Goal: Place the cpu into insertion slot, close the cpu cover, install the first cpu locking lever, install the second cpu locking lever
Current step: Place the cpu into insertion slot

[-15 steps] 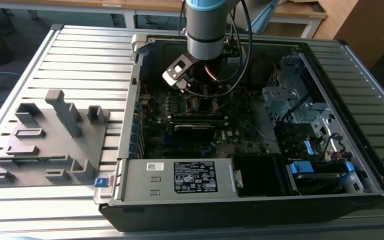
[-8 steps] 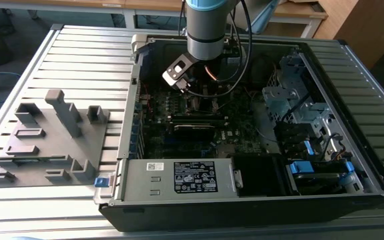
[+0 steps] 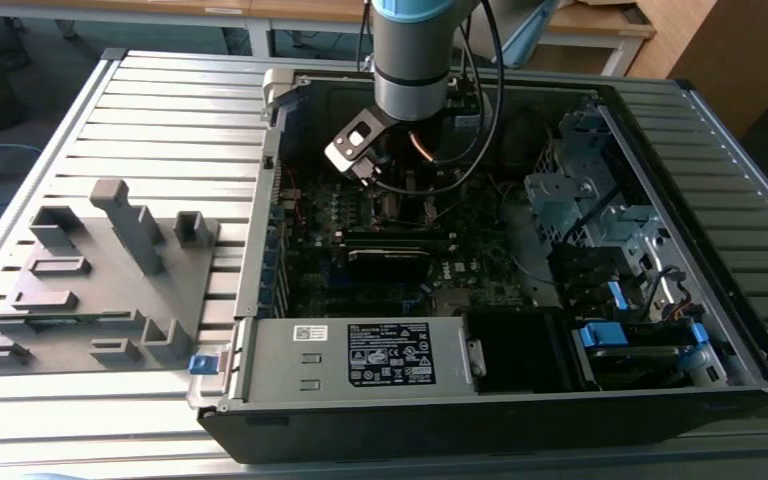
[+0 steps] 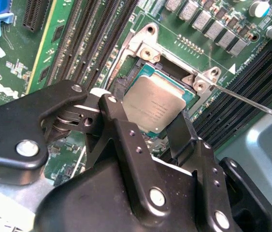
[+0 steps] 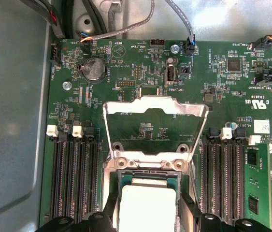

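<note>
In both wrist views the cpu (image 4: 152,101) (image 5: 148,200) lies flat, silver top up, within the insertion slot (image 4: 143,48) (image 5: 112,169). My gripper (image 4: 144,112) (image 5: 148,215) has one black finger (image 4: 107,108) at each of two opposite cpu edges and is shut on it. The cpu cover (image 5: 121,108) stands raised on its hinge beyond the slot, its window open. A thin locking lever (image 4: 251,99) sticks out, unlatched, beside the socket. In the exterior view the gripper (image 3: 371,168) hangs low inside the open computer case.
Long black memory slots (image 5: 73,179) (image 5: 225,174) flank the socket on both sides. The case wall (image 3: 271,200), drive cage (image 3: 584,190) and power supply (image 3: 357,355) surround the board. A grey parts fixture (image 3: 97,280) sits on the slatted table at the exterior view's left.
</note>
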Robot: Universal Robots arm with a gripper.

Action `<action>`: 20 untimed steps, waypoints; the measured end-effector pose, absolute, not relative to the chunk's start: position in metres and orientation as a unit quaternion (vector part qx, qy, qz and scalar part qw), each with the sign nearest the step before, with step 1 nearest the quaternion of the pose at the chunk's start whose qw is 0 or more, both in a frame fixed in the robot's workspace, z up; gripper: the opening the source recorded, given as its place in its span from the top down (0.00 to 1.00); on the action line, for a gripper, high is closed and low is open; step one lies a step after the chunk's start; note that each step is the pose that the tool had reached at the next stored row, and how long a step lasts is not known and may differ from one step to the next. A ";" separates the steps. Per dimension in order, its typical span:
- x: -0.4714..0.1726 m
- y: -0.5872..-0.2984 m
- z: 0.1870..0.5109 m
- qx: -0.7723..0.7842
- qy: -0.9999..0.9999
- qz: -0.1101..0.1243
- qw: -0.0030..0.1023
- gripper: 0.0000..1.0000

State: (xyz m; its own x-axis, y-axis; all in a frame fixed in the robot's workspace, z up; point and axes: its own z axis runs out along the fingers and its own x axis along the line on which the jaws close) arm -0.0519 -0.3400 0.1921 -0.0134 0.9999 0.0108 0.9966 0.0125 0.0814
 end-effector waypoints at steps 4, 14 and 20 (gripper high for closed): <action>-0.052 -0.340 0.192 0.702 0.711 0.033 0.025 0.38; -0.052 -0.340 0.192 0.702 0.711 0.033 0.025 0.46; -0.052 -0.340 0.193 0.702 0.711 0.033 0.025 0.46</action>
